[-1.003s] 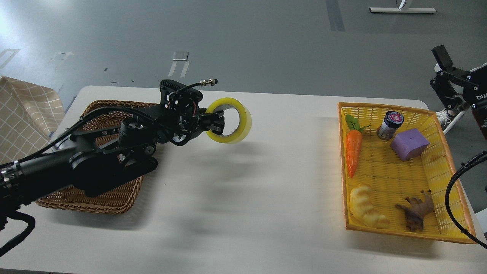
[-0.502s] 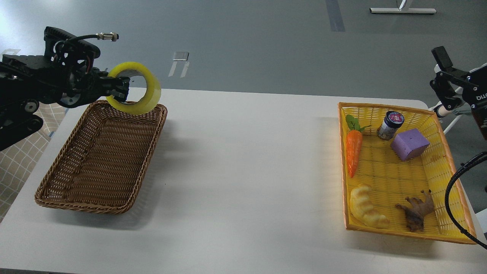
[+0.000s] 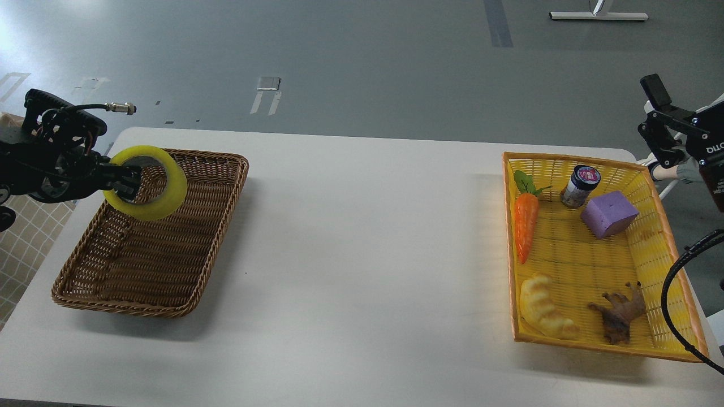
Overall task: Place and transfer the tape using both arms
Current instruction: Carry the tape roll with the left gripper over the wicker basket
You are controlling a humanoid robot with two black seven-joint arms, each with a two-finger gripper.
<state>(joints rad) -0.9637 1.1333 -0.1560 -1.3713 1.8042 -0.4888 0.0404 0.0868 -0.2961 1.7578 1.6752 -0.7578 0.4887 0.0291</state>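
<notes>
The tape (image 3: 151,189), a translucent yellow roll with a pale core, hangs tilted over the far left part of the brown wicker basket (image 3: 169,282). My left gripper (image 3: 125,183) comes in from the left edge and is shut on the roll's left wall, one finger inside the hole. The roll is held above the basket floor. My right gripper (image 3: 659,121) is at the far right edge, off the table, beyond the yellow basket; its fingers look spread and hold nothing.
A yellow plastic basket (image 3: 673,265) at the right holds a toy carrot (image 3: 525,223), a small jar (image 3: 579,186), a purple block (image 3: 608,213), a pale croissant toy (image 3: 544,308) and a brown figure (image 3: 619,314). A checked cloth (image 3: 22,237) lies off the left edge.
My left arm has swung left with the tape, from mid-table to over the wicker basket, then moved it toward the basket's far left. The right arm has barely moved.
</notes>
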